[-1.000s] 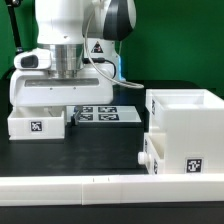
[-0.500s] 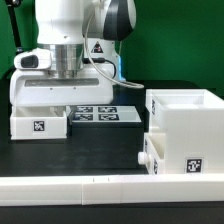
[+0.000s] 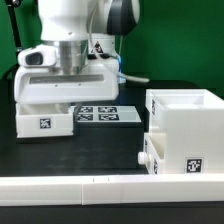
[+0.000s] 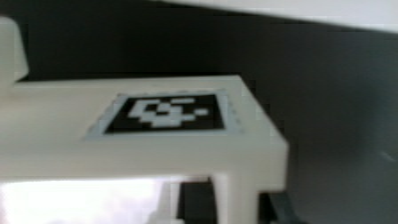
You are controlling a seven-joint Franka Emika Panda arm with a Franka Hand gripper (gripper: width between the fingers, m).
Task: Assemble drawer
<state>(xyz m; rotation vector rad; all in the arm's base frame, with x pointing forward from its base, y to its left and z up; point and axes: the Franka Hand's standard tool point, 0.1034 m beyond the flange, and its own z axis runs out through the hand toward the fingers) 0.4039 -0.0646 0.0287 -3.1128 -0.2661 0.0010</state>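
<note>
bright, even exterior light; wrist view shows the drawer slightly blurred.

Arm shifts toward exterior view's right, slightly up; tray travels along, now covers more of marker board.

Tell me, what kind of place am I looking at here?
Most likely a robotics lab test bench. A white robot arm stands over a black table, the white tray and the bigger drawer unit carry square black-and-white tags, and a plain green backdrop hangs behind.
</note>
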